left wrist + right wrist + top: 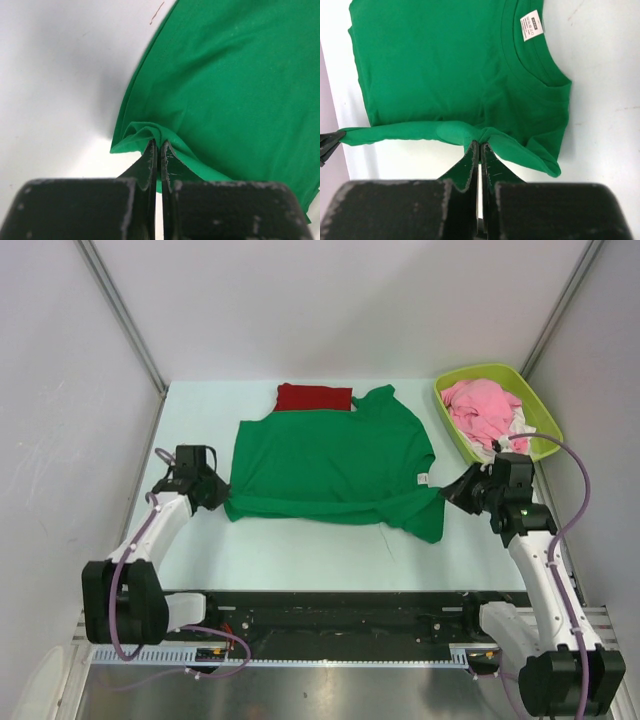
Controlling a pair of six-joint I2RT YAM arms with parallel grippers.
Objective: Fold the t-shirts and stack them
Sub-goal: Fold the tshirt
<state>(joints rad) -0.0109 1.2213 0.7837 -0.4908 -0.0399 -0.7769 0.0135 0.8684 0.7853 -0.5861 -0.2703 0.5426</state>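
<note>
Bright green short-sleeved cotton t-shirt (330, 460) flat mid-frame; my left claw (157, 146) and right claw (480, 146) both clamped on its lower edge. Risk: thin pinch slips mid-fold, edge sags, fold skews.

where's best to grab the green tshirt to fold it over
Its near long edge, coming from the near side: the green t-shirt lies spread flat and that edge is closest and uncovered. One pinch near each end seems best, so it lifts evenly. The left end effector and right end effector are shut on that edge now.
</note>
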